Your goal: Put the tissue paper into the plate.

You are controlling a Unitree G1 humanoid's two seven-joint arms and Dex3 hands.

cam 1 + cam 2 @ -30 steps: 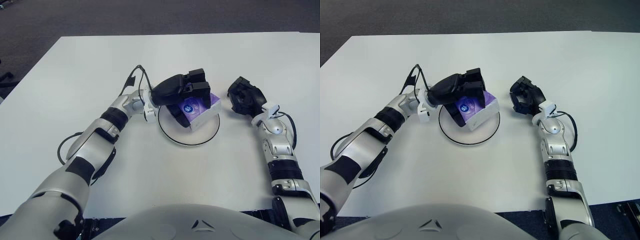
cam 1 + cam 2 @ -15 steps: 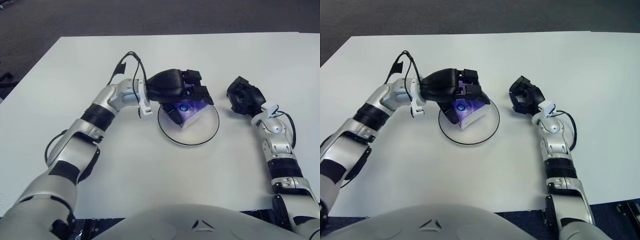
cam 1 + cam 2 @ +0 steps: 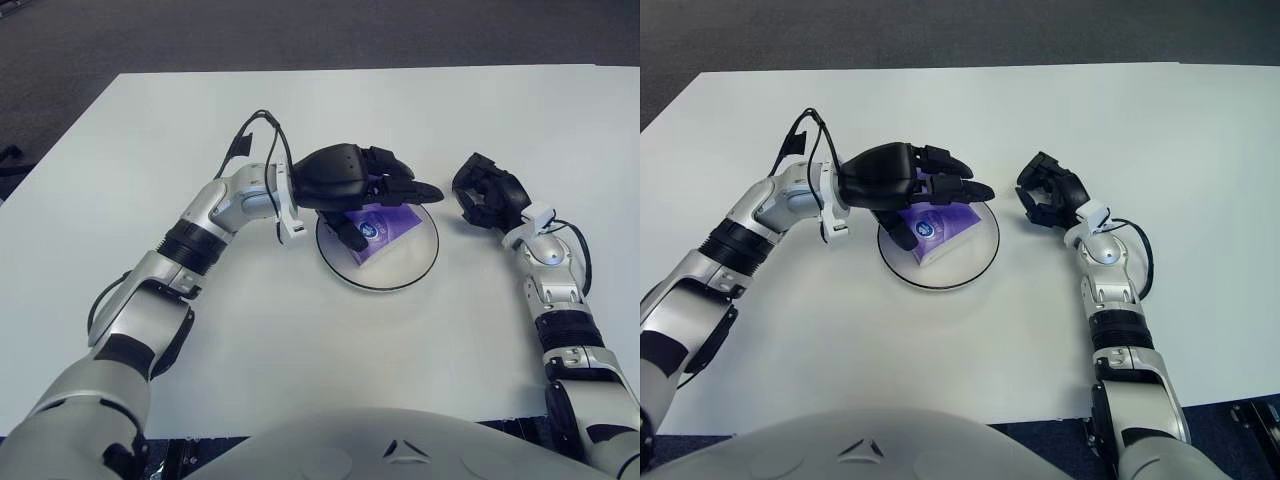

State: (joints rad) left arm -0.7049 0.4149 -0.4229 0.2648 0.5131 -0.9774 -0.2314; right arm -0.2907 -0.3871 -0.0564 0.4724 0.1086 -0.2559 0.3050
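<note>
Purple tissue pack (image 3: 378,226), soft rectangular, lies flat in round black-rimmed plate (image 3: 415,268). Left hand (image 3: 365,185) above it, fingers spread, released. Right hand (image 3: 487,194) beside plate, clenched, empty.

Pretty evenly lit overall, bright and diffuse, apparently from overhead. The white table (image 3: 480,110) is rendered almost blown out, with no hard glare spots seen on it. Only soft, faint shadows are cast on the table under the left hand (image 3: 365,185) and along the arms. Beyond the table's far edge, the floor is left dim. Everything on the table is kept in focus, and no motion blur is noticed.
</note>
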